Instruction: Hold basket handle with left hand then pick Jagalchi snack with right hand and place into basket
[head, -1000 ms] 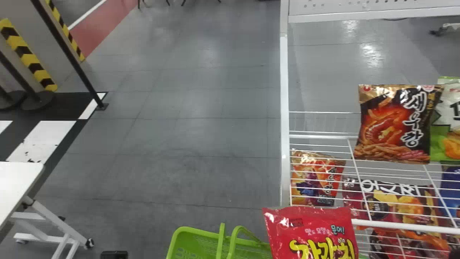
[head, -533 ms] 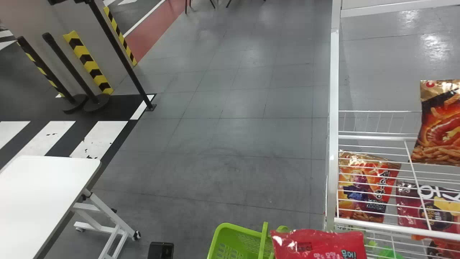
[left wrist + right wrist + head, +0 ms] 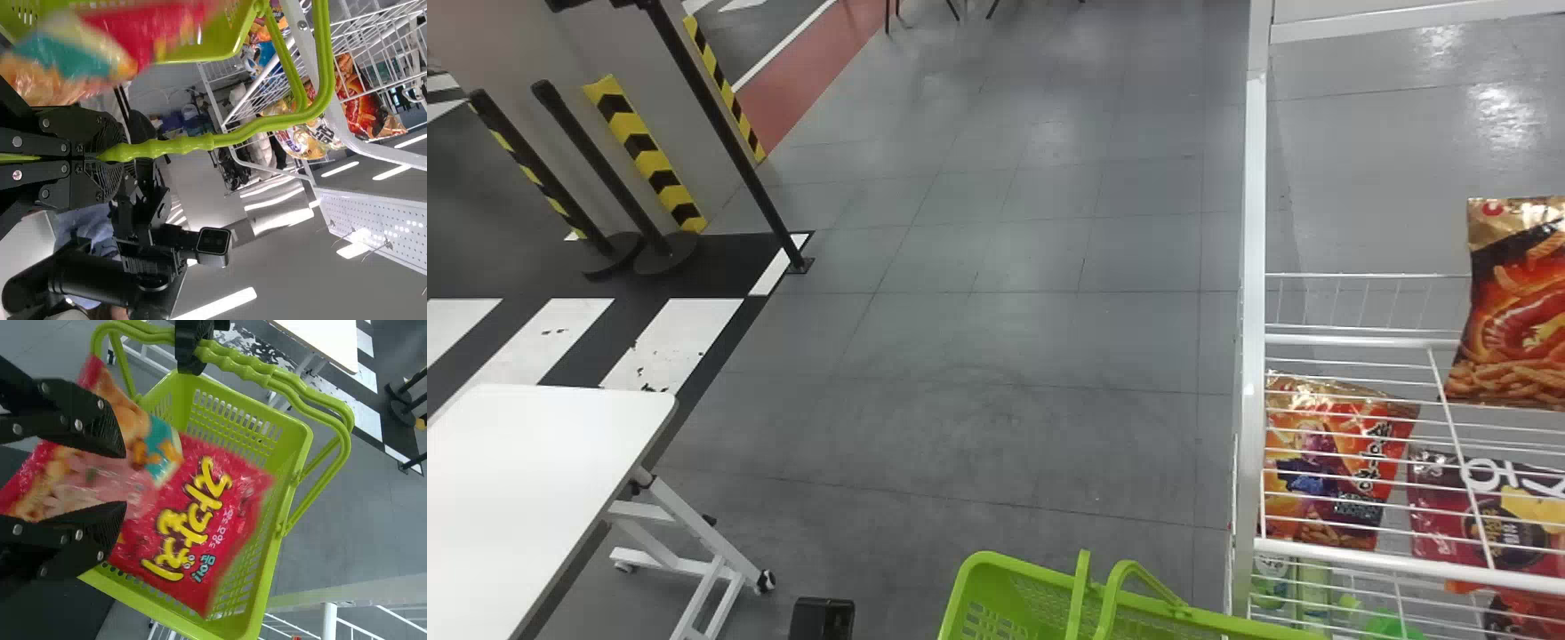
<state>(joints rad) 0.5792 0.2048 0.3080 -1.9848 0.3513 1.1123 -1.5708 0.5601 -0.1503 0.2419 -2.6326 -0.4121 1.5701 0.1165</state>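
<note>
In the head view, a black part of my left gripper (image 3: 823, 618) shows at the bottom edge, left of the green basket (image 3: 1018, 596). The left wrist view has my left gripper (image 3: 107, 157) shut on the ribbed basket handle (image 3: 180, 145). My right gripper (image 3: 121, 480) is above the basket (image 3: 297, 447) in the right wrist view, fingers parted. The red Jagalchi snack (image 3: 200, 520) lies beyond the fingertips and over the basket's interior, blurred; whether it touches the basket floor, I cannot tell. The snack (image 3: 100, 50) also appears blurred beside the basket wall in the left wrist view.
A white wire rack (image 3: 1254, 311) stands close on the basket's right, holding snack bags (image 3: 1329, 471). One black-and-orange bag (image 3: 1516, 311) sits higher up at the right. On the left is a white table (image 3: 543, 462) with wheeled legs.
The head view has turned left, shifting the scene right. The red snack, earlier at the head view's bottom edge, has dropped out of that view, uncovering the basket's handle and rim.
</note>
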